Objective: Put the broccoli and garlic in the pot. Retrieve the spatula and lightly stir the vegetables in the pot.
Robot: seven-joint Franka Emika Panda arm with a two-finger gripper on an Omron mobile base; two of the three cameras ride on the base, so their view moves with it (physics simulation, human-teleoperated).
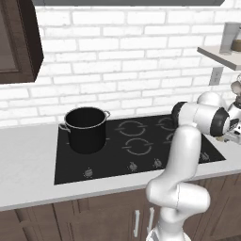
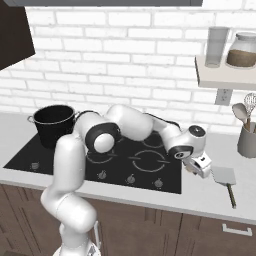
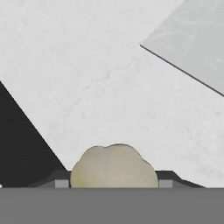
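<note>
Garlic (image 3: 113, 165): one pale lobed bulb, sits low in the hand view right between the two dark finger tips, over the light counter (image 3: 100, 83) next to the black cooktop edge (image 3: 17, 144). Gripper (image 3: 113, 184) looks clamped on the garlic, tips flanking it on both sides, but contact itself is cut off by the frame bottom. Hand view also shows a flat grey blade corner at upper right, the spatula (image 3: 192, 43), lying flat on the counter. Right base view places it: gripper (image 2: 199, 169) is low over the counter just off the cooktop's right edge, and a small tan bit of the garlic (image 2: 189, 168) peeks out under the wrist; one spatula (image 2: 225, 179) lies just to the right of the hand, blade toward the wall, handle toward the counter front. Left base view has the wrist at the frame's right edge, fingers cut off. Farther back: one black pot (image 1: 85, 128) on the rear left burner of the cooktop (image 1: 136, 150), two small side handles, inside dark, contents can't tell; also seen in the right base view (image 2: 53, 123). Right base view adds one utensil crock (image 2: 246, 135) on the counter and a wall shelf (image 2: 225, 75) with one glass (image 2: 216, 46) and one jar (image 2: 242, 50).
</note>
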